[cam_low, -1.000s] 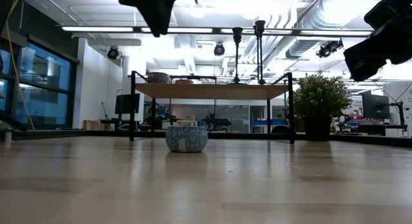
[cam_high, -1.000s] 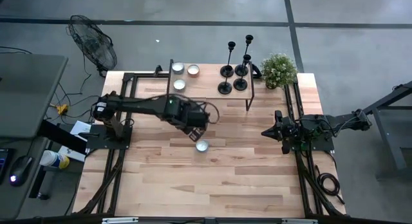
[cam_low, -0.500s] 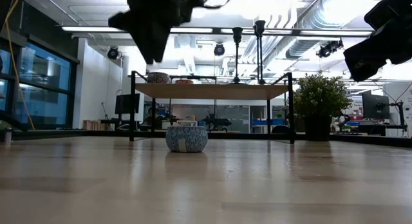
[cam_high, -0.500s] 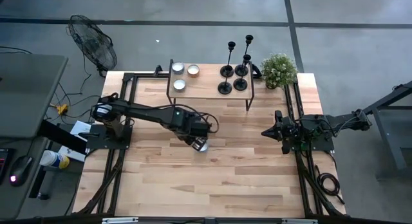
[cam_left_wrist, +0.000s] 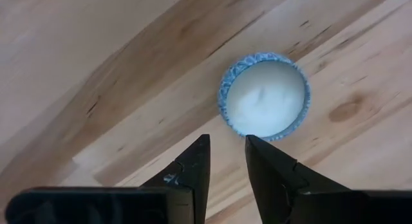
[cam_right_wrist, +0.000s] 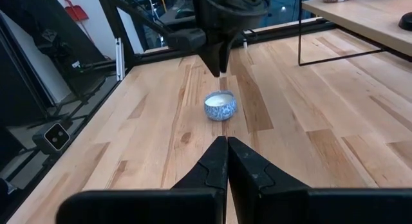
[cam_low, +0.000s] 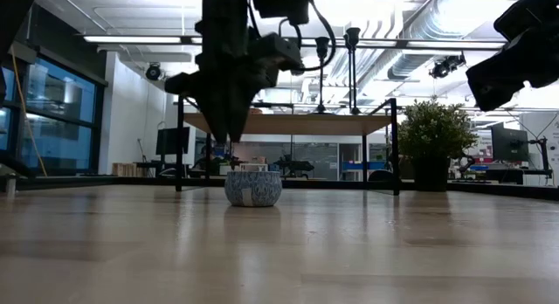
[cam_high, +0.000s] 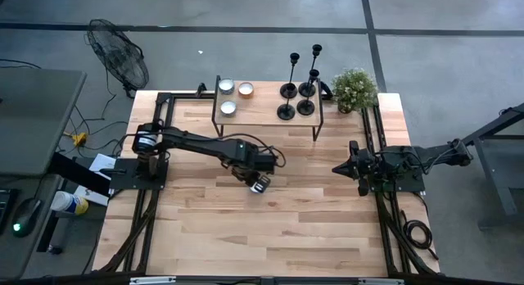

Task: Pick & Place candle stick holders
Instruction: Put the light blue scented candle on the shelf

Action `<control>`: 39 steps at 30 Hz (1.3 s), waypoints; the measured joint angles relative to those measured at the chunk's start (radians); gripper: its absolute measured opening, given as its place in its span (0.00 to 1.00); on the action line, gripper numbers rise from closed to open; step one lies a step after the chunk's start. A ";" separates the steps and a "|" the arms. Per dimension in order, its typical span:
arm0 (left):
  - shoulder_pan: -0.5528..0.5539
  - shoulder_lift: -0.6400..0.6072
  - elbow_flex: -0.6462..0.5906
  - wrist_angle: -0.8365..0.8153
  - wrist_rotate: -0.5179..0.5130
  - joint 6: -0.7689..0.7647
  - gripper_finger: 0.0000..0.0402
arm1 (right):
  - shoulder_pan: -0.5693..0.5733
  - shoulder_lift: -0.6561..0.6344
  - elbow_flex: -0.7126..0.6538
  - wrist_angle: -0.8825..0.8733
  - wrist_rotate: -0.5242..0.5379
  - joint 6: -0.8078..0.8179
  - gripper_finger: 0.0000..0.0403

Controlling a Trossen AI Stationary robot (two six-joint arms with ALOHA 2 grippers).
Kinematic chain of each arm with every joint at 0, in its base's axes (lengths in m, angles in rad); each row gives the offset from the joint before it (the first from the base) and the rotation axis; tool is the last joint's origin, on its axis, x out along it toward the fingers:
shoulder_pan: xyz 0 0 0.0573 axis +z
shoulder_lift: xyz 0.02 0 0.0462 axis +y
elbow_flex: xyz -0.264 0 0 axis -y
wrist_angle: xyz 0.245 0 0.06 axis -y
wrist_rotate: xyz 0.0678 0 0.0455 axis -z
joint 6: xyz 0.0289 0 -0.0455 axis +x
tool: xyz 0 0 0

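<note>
Four candlesticks [cam_high: 296, 88] stand on the far shelf [cam_high: 262, 115], untouched. Left pincer [cam_high: 255, 183] hangs narrowly parted, empty, just beside a blue candle tin [cam_high: 261, 185] mid-counter. Right pincer [cam_high: 337, 168] shut, idle right. Candlesticks look stiff, top-heavy, tippy; grip stem low.

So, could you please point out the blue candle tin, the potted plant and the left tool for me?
blue candle tin [cam_left_wrist: 265, 95]: left wrist view, on its white wax top.
potted plant [cam_high: 354, 89]: high view, on the foliage.
left tool [cam_left_wrist: 226, 161]: left wrist view, midway between its two fingertips.
</note>
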 joint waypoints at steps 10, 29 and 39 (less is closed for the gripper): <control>0.007 0.045 -0.001 0.040 -0.028 0.012 0.24 | 0.000 0.005 0.000 -0.002 0.000 0.000 0.00; 0.010 0.100 0.000 0.056 -0.031 0.054 0.24 | 0.000 0.006 0.000 0.001 0.000 0.001 0.00; 0.010 0.100 0.000 0.053 -0.034 0.054 0.24 | 0.000 0.005 0.000 0.001 0.000 0.000 0.00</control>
